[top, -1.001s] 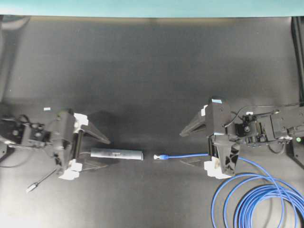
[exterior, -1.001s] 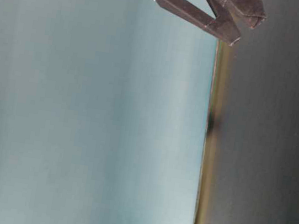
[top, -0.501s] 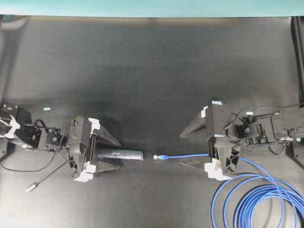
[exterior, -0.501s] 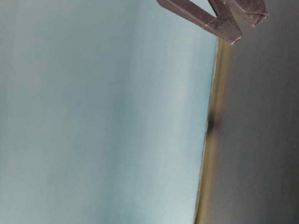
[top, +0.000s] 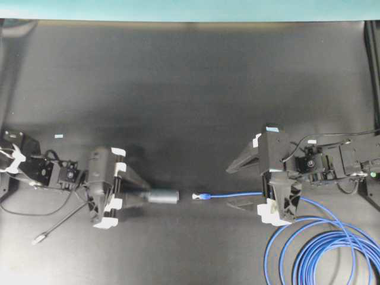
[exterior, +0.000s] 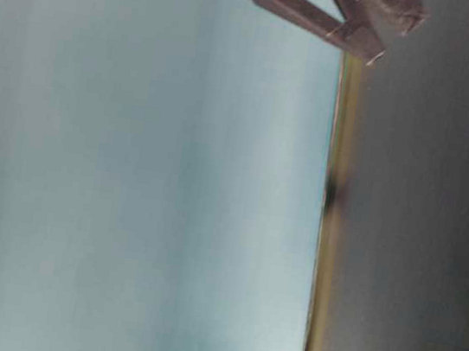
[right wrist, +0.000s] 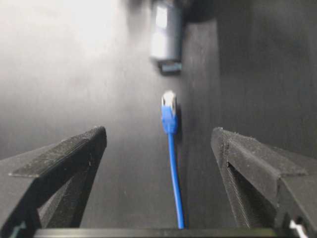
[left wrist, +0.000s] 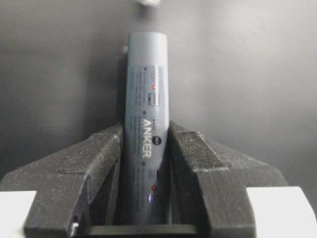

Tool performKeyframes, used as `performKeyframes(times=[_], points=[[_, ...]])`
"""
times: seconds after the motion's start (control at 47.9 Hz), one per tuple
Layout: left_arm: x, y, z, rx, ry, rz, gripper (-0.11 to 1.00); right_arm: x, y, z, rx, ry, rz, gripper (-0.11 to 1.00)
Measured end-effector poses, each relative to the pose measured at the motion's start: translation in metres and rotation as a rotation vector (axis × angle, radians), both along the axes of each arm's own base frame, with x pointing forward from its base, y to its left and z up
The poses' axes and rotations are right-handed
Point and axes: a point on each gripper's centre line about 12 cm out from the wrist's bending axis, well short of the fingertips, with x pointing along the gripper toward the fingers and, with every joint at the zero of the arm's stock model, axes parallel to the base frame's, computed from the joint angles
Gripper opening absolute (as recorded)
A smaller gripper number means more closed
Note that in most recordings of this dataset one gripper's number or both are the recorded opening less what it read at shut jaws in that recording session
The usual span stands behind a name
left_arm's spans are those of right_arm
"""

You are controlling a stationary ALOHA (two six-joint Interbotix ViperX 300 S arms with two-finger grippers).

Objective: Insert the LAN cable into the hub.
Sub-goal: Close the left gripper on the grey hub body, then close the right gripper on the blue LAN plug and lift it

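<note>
Since a second ago the left gripper point(top: 138, 197) has slid along the black table point(top: 190, 89) over the near end of the slim grey metallic bar-shaped hub point(top: 161, 196) and drawn its fingers in from a wide spread, so that less of the bar now shows past it in the overhead view; the right gripper point(top: 242, 186) has kept its place and its wide spread. The left wrist view shows what the overhead cannot: both black fingers point(left wrist: 190, 153) press flat against the sides of the hub point(left wrist: 146, 124), pinching it, its printed top face up. The right wrist view shows the thin bright-blue LAN cable point(right wrist: 173, 168) running straight up between that gripper's wide-apart fingers point(right wrist: 74, 153), touching neither, its small clear plug just short of the hub's end. Overhead, the cable point(top: 234, 195) lies in line with the hub, a small gap between plug and bar, the rest coiled in loops at the table's lower right. The hub's thin grey cord point(top: 56, 225) trails off at the lower left.
</note>
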Motion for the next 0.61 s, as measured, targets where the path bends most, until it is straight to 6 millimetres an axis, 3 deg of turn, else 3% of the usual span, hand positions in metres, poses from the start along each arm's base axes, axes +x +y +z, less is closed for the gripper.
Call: performKeyframes(times=[0.292, 0.605], points=[[0.014, 0.006, 0.046, 0.028, 0.112, 0.026, 0.28, 0.008, 0.001, -0.027, -0.005, 0.004, -0.004, 0.82], [0.004, 0.006, 0.078, 0.059, 0.291, 0.027, 0.28, 0.027, 0.005, -0.070, -0.013, 0.011, -0.005, 0.81]])
